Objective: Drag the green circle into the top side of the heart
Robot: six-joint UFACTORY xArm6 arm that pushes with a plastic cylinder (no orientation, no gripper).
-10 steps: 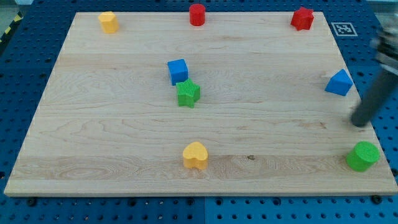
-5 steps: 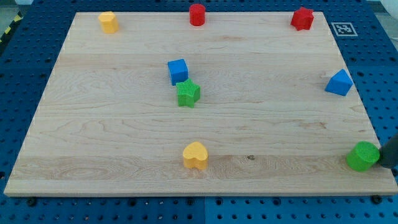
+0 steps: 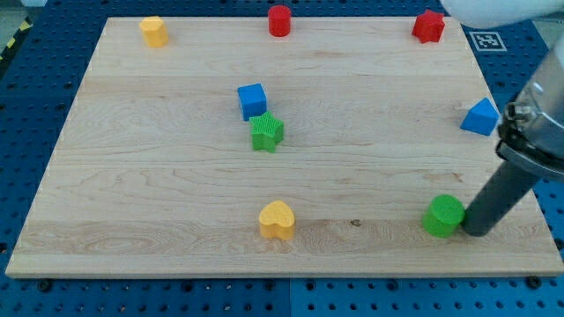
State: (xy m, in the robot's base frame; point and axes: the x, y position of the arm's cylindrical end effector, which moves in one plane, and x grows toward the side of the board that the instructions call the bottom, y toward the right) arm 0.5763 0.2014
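Note:
The green circle (image 3: 443, 216) lies near the bottom right of the wooden board. My tip (image 3: 476, 232) touches its right side, with the dark rod rising to the upper right. The yellow heart (image 3: 277, 220) sits at the bottom centre, well to the left of the green circle and at about the same height in the view.
A blue cube (image 3: 252, 100) and a green star (image 3: 266, 132) sit together left of centre. A blue triangular block (image 3: 481, 117) is at the right edge. A yellow block (image 3: 154, 31), a red cylinder (image 3: 279, 20) and a red block (image 3: 428, 25) line the top edge.
My tip stayed low to the right of the green circle and pushed it leftward along the bottom of the board. The other blocks have not moved.

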